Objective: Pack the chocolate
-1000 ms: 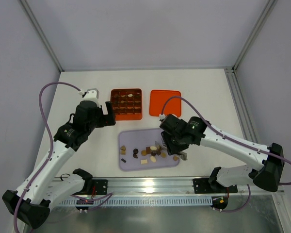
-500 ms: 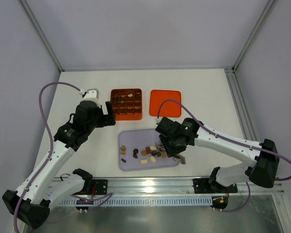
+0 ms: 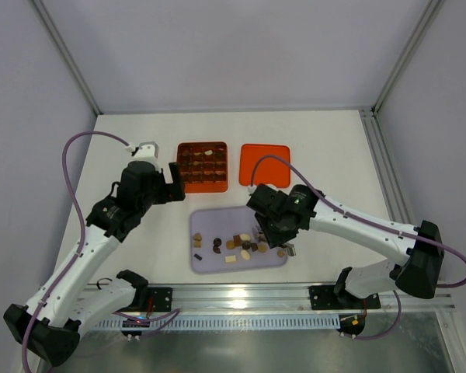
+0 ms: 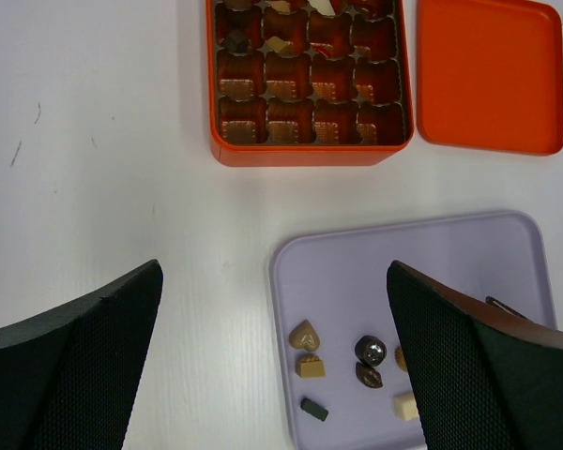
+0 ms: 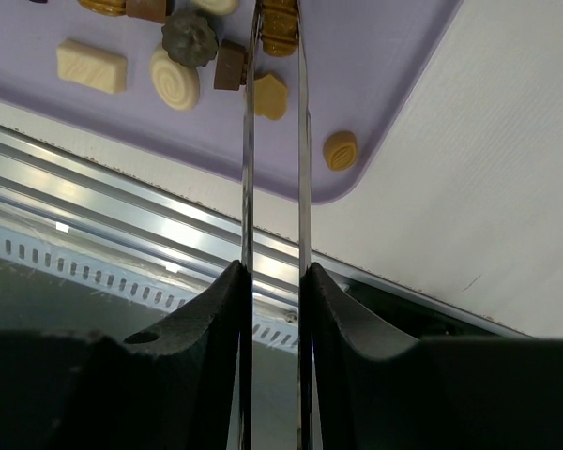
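Observation:
Several small chocolates [image 3: 245, 242] in dark brown, tan and cream lie on a lilac tray [image 3: 237, 217]. They also show in the left wrist view [image 4: 305, 335]. The orange gridded box [image 3: 203, 165] holds a few pieces in its far cells [image 4: 280, 42]. My right gripper [image 3: 268, 237] is low over the tray's right part. Its thin blades [image 5: 249, 141] stand close together around a tan chocolate [image 5: 279, 21] at their tips. My left gripper [image 3: 175, 183] is open and empty, held above the table just left of the box.
The flat orange lid [image 3: 265, 164] lies right of the box, also in the left wrist view [image 4: 488, 75]. One tan piece [image 5: 340, 150] sits alone at the tray's near right corner. A metal rail [image 3: 241, 295] runs along the table's near edge.
My right gripper has hardly moved and is still over the tray's pile of chocolates. The left arm has not moved.

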Action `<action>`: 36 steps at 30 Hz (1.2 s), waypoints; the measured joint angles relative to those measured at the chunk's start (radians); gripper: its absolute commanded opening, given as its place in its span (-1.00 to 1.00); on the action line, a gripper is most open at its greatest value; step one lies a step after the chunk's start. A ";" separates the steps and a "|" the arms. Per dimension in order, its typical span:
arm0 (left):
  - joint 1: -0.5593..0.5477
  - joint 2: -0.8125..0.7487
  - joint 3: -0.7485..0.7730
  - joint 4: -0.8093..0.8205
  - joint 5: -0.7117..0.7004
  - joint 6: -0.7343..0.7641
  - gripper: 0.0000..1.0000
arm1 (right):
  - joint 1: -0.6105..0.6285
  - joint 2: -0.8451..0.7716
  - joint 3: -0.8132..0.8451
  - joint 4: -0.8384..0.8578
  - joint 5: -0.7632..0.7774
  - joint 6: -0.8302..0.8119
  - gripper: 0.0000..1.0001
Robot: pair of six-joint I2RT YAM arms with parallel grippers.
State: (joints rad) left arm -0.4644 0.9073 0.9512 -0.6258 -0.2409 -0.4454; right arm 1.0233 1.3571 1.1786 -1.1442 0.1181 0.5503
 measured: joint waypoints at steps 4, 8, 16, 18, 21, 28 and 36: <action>0.000 -0.002 0.000 0.000 0.000 0.000 1.00 | -0.023 0.000 0.032 -0.005 0.009 -0.014 -0.36; 0.000 -0.004 0.000 0.000 0.000 0.000 0.99 | -0.058 0.002 0.069 -0.005 0.017 -0.031 -0.37; 0.000 -0.008 0.000 0.000 0.000 0.000 0.99 | -0.109 0.048 0.172 -0.001 0.026 -0.074 -0.36; 0.000 -0.008 0.000 0.000 0.000 0.000 0.99 | -0.129 0.076 0.218 0.003 0.025 -0.093 -0.37; 0.000 -0.008 0.000 0.000 0.000 0.000 1.00 | -0.159 0.121 0.285 0.019 0.025 -0.115 -0.37; 0.000 -0.008 0.000 0.000 0.002 0.000 0.99 | -0.232 0.313 0.528 0.074 0.024 -0.186 -0.37; 0.000 -0.008 0.000 0.000 0.003 0.000 1.00 | -0.274 0.557 0.805 0.150 0.019 -0.238 -0.37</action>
State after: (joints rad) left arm -0.4644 0.8989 0.9512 -0.6254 -0.2382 -0.4454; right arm 0.7494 1.9137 1.9835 -0.9947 0.1371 0.3119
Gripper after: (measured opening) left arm 0.996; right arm 0.319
